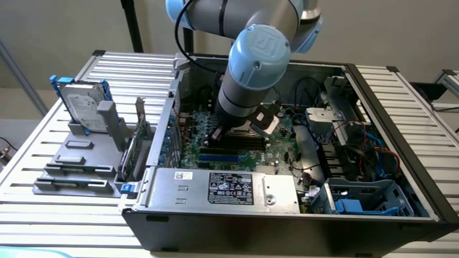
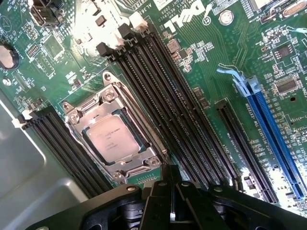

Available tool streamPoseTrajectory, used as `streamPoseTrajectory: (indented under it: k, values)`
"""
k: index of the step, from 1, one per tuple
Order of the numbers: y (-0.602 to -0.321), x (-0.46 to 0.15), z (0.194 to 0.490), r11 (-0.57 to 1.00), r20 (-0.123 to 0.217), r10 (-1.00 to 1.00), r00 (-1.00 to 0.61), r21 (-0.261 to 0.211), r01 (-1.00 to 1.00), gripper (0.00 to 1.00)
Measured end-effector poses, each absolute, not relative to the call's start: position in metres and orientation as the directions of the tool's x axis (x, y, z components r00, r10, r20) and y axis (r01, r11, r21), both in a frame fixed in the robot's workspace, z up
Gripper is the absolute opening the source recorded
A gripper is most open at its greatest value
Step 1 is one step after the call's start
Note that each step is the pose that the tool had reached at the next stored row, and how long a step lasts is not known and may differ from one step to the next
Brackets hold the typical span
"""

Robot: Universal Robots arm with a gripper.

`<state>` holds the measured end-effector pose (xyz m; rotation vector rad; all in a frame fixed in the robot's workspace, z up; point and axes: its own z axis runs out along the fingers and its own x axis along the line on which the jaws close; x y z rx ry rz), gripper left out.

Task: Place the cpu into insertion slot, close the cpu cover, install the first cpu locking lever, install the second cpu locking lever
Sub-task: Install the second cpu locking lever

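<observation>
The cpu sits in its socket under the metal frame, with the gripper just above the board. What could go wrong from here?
1. The shut gripper hangs close over the black memory slots beside the cpu cover; a small sideways slip might strike them.
2. The cpu lies inside the cover's opening; an off-centre push on the cover could press on the chip instead.

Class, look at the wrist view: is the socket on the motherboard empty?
No, the cpu sits in the insertion slot, framed by the cpu cover.

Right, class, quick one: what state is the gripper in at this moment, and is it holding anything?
Gripper: shut, holding nothing, above the motherboard beside the cpu.
</observation>
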<state>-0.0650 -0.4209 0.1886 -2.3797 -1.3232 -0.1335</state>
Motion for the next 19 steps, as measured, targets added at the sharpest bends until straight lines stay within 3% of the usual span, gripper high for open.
streamPoseTrajectory:
  k: [12, 19]
  values:
    - [-0.419, -0.066, 0.188, -0.474, 0.252, 0.801, 0.544, -0.29, 0.831, 0.11]
    - [-0.419, -0.067, 0.205, -0.474, 0.25, 0.801, 0.544, -0.29, 0.831, 0.11]
